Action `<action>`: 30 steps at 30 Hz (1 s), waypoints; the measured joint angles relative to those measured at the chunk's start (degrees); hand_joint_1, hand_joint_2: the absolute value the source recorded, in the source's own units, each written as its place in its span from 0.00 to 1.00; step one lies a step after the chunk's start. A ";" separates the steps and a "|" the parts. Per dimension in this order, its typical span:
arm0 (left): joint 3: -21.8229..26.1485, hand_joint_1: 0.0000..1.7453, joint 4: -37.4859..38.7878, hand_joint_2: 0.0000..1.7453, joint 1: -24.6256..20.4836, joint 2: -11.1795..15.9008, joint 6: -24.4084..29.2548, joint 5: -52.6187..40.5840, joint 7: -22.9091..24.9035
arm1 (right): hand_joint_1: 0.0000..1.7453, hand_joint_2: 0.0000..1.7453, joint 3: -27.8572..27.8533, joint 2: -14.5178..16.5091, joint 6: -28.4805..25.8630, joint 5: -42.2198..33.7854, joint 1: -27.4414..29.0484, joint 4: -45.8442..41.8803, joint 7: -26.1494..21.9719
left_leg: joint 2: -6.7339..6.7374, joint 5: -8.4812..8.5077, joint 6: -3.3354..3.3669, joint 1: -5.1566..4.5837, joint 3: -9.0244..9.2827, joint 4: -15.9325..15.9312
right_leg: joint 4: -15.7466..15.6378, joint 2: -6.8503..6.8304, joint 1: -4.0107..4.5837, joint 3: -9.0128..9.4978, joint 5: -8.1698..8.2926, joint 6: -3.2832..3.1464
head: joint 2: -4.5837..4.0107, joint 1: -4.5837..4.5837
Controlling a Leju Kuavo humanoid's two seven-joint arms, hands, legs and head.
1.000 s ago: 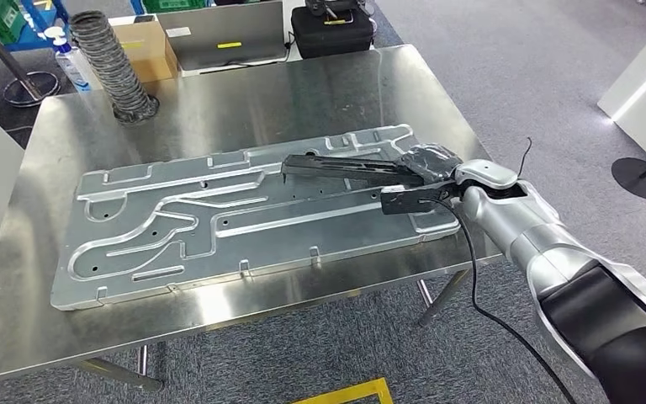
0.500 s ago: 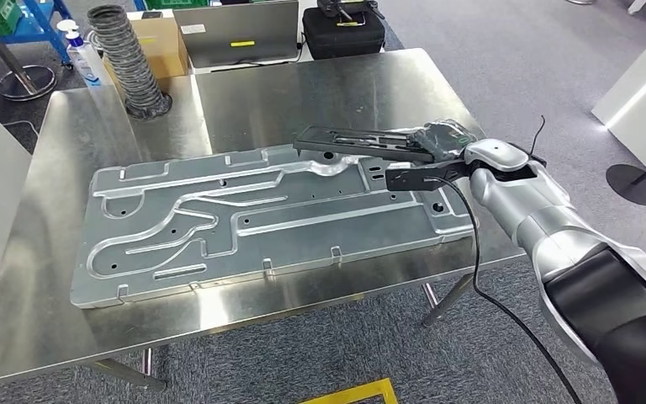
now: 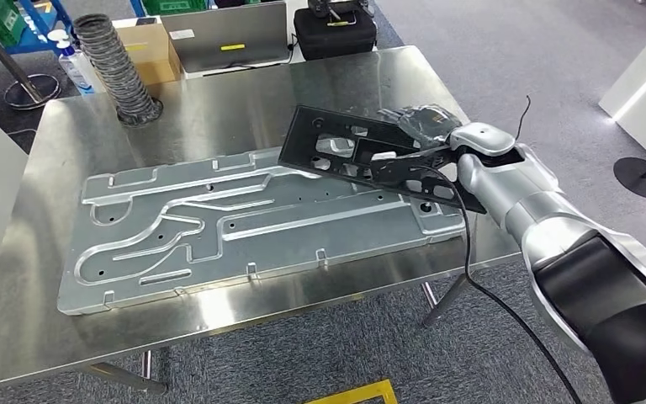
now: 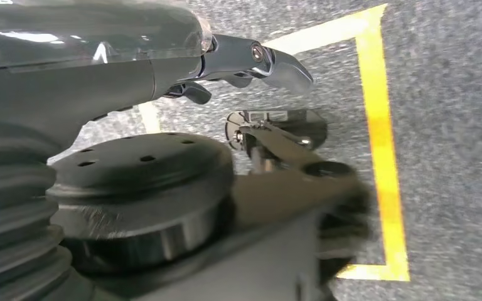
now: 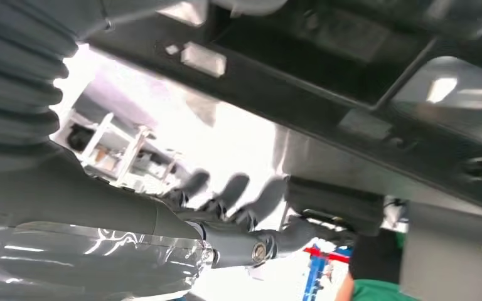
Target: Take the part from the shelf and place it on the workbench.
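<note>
Currently the black part [image 3: 336, 147], a flat frame with cut-out windows, is tilted above the right end of the large grey metal plate [image 3: 219, 219], its far edge raised and its near edge low over the plate. Right hand [image 3: 425, 126] is by the part at its right end, fingers open; a black cable [image 3: 469, 252] runs from the wrist down past the tabletop edge. Right wrist view: the dark fingers [image 5: 238, 188] stand open, clear of the part [image 5: 364, 94], with the bright steel surface behind.

Plate lies flat on the stainless tabletop [image 3: 244, 101], spanning most of its width, with raised channel-like ribs across its face. At the far left of the tabletop stands a grey corrugated hose [image 3: 118, 67], tilted. Behind the tabletop: a cardboard box [image 3: 153, 46], a laptop [image 3: 231, 34], a black case [image 3: 334, 29].

Left hand [image 4: 251, 59] hangs over grey carpet with yellow floor tape [image 4: 376, 125]; fingers appear loosely extended with nothing in them.
</note>
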 joint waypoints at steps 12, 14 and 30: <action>0.36 0.00 0.00 0.00 -0.31 0.05 1.40 0.77 6.47 | 0.00 0.00 -0.70 -2.47 0.25 -4.76 3.13 -0.77 -1.61 | 0.04 8.53 2.25 0.32 6.51 -15.43 | 4.83 0.24 -0.35 -1.60 -3.80 2.63 | 0.00 0.02; 0.48 0.00 0.00 0.00 -0.21 0.07 1.40 0.92 6.66 | 0.00 0.00 -2.08 -5.04 -0.21 -6.49 3.14 -1.50 -1.41 | -0.04 8.88 2.81 0.06 6.07 -15.45 | 12.38 0.22 -0.39 -4.38 -8.21 2.90 | 0.00 0.02; 1.54 0.00 0.00 0.00 0.38 0.21 0.14 2.18 5.96 | 0.00 0.00 -14.76 -29.07 -1.56 -10.18 2.52 -8.00 1.97 | -0.08 -0.07 0.84 -0.39 0.16 -1.84 | -0.15 -0.68 0.16 1.13 -0.60 0.28 | 0.00 0.00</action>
